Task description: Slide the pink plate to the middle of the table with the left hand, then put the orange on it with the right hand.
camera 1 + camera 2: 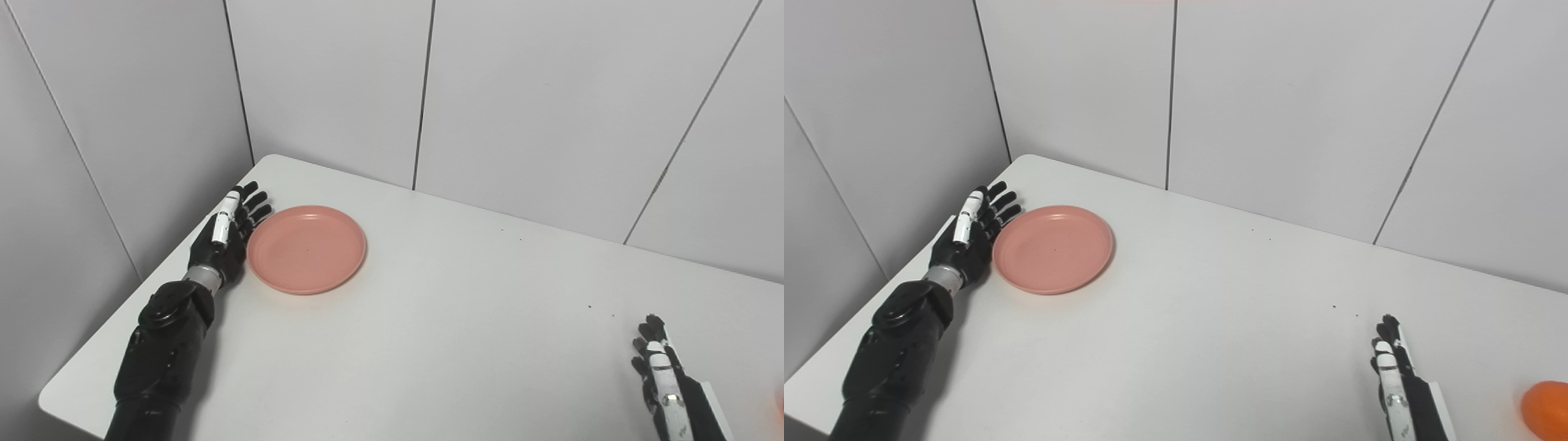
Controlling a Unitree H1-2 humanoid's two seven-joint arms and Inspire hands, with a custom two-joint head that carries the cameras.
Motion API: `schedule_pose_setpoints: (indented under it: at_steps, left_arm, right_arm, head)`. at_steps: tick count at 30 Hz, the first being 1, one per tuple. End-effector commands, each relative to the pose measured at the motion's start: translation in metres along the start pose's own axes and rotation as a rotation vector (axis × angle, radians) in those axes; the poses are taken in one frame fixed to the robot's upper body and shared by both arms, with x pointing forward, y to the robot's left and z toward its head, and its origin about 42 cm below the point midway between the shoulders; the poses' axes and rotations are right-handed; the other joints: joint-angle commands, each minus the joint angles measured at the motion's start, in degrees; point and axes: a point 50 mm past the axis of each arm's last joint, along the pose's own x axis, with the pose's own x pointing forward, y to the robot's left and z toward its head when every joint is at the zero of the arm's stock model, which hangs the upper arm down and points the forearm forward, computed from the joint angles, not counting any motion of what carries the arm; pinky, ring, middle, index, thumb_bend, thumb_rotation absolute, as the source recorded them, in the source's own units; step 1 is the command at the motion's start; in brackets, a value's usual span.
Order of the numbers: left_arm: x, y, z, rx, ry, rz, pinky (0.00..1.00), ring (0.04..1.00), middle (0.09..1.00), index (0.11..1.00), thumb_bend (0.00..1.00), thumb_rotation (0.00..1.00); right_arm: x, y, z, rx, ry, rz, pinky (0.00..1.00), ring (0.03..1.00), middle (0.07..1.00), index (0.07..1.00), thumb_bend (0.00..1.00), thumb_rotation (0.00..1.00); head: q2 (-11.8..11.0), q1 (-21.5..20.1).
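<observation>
The pink plate [307,248] lies flat and empty on the white table [465,318], toward its far left corner. My left hand [229,229] rests on edge just left of the plate, fingers straight and pointing away, its palm side against or almost against the plate's left rim; it holds nothing. My right hand [1399,383] stands on edge at the near right of the table, fingers extended, holding nothing. The orange [1546,409] sits on the table at the right edge of the right eye view, a hand's width right of my right hand.
Grey wall panels [520,92] close in the table at the back and on the left. The table's rounded far-left corner [269,160] is close behind my left hand. The left table edge [122,312] runs beside my left forearm.
</observation>
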Motion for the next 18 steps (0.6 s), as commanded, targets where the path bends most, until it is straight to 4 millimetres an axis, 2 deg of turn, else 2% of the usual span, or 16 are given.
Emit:
schedule_pose_setpoints:
  at_steps: [1,6,18]
  left_arm:
    - [0.001,-0.01,0.002,0.003,0.019,-0.03,0.91,0.921,0.933,0.92,0.33,1.0]
    - [-0.002,-0.02,0.002,0.009,0.04,-0.045,0.89,0.909,0.922,0.911,0.33,1.0]
    - [-0.005,-0.037,-0.003,-0.021,0.06,-0.113,0.92,0.924,0.932,0.915,0.32,1.0]
  right_arm:
    - [0.005,-0.002,0.016,-0.014,-0.08,0.002,1.0,1.0,1.0,1.0,0.02,1.0]
    - [0.005,-0.001,0.016,-0.012,-0.079,0.005,1.0,1.0,1.0,1.0,0.03,1.0]
    - [0.005,0.001,0.017,-0.017,-0.086,0.0,1.0,1.0,1.0,1.0,0.03,1.0]
  head:
    - [0.0,-0.1]
    - [0.0,-0.2]
    - [0.2,-0.5]
